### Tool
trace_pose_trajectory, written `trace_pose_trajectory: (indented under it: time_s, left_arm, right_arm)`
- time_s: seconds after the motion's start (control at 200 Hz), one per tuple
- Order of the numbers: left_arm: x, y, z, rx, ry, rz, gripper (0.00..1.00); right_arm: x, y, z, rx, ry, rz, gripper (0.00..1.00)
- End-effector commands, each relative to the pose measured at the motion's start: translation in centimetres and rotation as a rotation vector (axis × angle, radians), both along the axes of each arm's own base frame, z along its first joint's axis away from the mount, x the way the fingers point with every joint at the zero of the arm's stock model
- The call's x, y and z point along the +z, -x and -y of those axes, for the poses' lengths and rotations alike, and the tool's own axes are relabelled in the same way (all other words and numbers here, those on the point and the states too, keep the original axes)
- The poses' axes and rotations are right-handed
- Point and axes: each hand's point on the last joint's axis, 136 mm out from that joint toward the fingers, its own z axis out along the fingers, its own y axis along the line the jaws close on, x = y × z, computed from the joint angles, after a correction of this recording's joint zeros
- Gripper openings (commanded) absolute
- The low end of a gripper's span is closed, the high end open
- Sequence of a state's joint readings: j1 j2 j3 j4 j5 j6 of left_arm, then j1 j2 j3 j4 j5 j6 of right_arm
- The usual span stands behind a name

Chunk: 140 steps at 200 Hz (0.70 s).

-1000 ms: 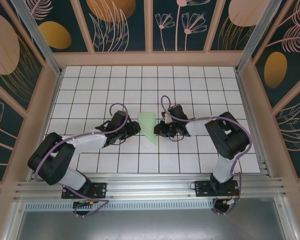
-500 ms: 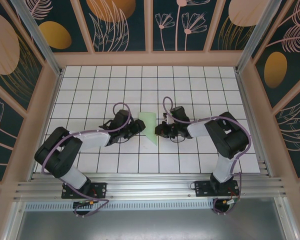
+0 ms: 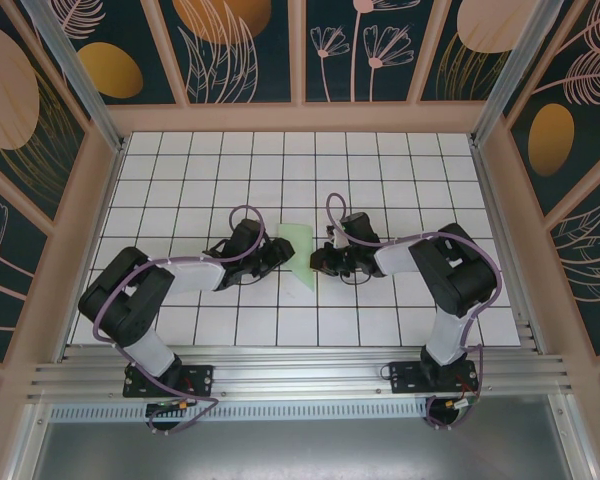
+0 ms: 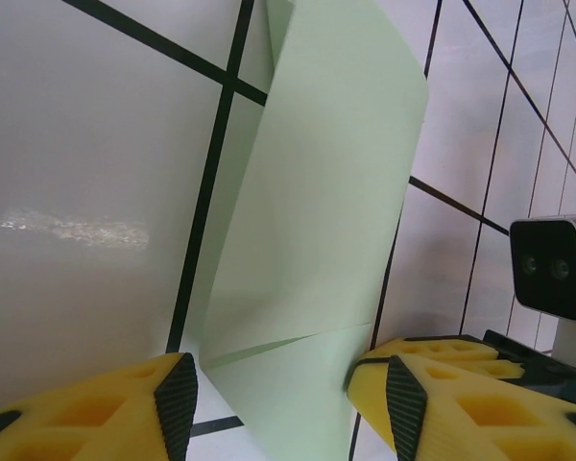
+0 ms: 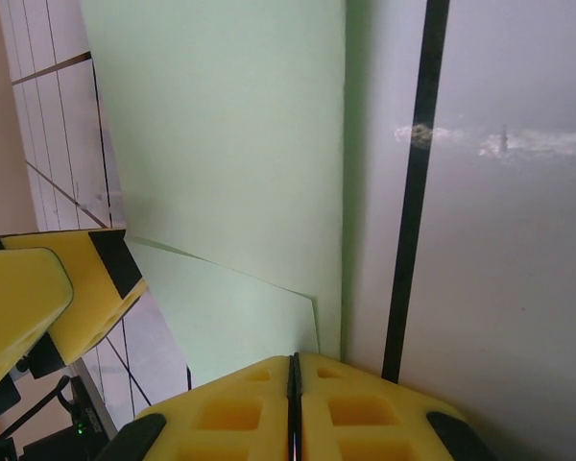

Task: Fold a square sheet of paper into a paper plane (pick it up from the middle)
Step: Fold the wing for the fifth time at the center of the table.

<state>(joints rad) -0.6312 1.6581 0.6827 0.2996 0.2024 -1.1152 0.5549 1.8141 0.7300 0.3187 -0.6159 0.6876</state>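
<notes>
The square sheet of paper point(image 3: 297, 254), pale green, lies on the white grid table folded into a narrow pointed paper plane shape, its tip toward the near edge. In the left wrist view the paper point(image 4: 317, 192) shows a diagonal fold line, and one flap stands slightly raised. My left gripper point(image 4: 283, 389) is open, its yellow fingers on either side of the paper's narrow end, and the right finger point(image 4: 403, 384) is clear of its edge. My right gripper point(image 5: 293, 363) is shut, its tips set down at the paper's point(image 5: 221, 144) opposite edge, over a folded corner.
Both arms reach in low toward the middle of the grid table point(image 3: 180, 180), the left gripper point(image 3: 277, 252) and right gripper point(image 3: 320, 260) facing each other across the paper. Wooden-framed patterned walls point(image 3: 300, 50) close in the back and sides; an aluminium rail point(image 3: 300, 375) runs along the near edge.
The left arm has slid right, bringing its gripper closer round the paper, with the jaws a touch wider. The right arm and the paper have stayed put.
</notes>
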Motion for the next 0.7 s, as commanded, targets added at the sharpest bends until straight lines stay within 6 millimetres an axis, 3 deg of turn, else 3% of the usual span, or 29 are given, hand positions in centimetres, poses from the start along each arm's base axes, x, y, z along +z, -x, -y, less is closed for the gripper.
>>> trace_pose_trajectory:
  time_s: [0.0,0.195,0.49,0.54,0.696]
  left_arm:
    - [0.4,-0.8,1.0,0.001,0.041,0.006,0.58]
    - [0.5,-1.1,1.4,0.006,0.068,0.012,0.56]
    - [1.7,-1.7,2.2,-0.011,0.103,0.053,0.37]
    - [0.6,-1.5,2.1,-0.016,0.092,0.036,0.37]
    - [0.3,-1.5,2.5,-0.05,0.086,0.044,0.41]
  right_arm:
    - [-3.3,0.9,1.5,-0.03,0.079,-0.057,0.11]
    - [-3.4,1.0,1.6,-0.035,0.085,-0.058,0.11]
    - [-3.5,1.0,1.6,-0.037,0.08,-0.054,0.12]
    - [-3.4,0.9,1.5,-0.037,0.077,-0.049,0.12]
    - [-3.4,0.8,1.4,-0.032,0.072,-0.047,0.12]
